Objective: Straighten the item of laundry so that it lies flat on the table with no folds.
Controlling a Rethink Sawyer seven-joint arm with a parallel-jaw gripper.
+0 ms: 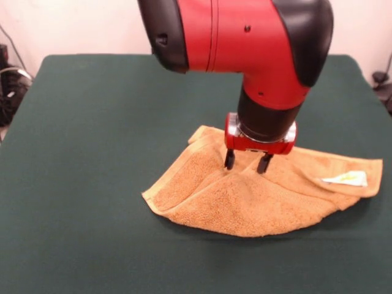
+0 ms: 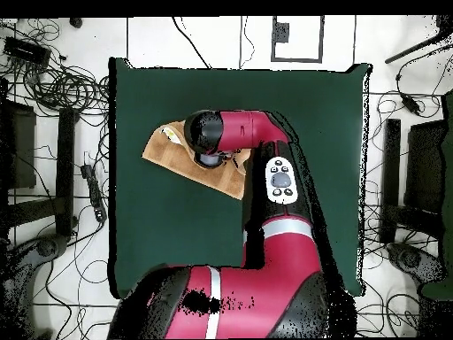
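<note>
The orange-yellow towel (image 1: 245, 205) lies crumpled on the green table (image 1: 92, 122), right of centre in the front view. It is folded over itself, with a raised ridge running up its middle and its white label (image 1: 346, 179) at the right end. My gripper (image 1: 247, 162) points straight down onto the towel's upper middle. It is open, with one finger on each side of the ridge and both tips touching the cloth. In the overhead view the towel (image 2: 172, 152) shows at the table's upper left, partly hidden under the arm's wrist, which also hides the gripper.
The red and black arm (image 2: 265, 221) reaches across the table (image 2: 150, 230) from the bottom of the overhead view. Cables and equipment lie on the floor around the table's edges.
</note>
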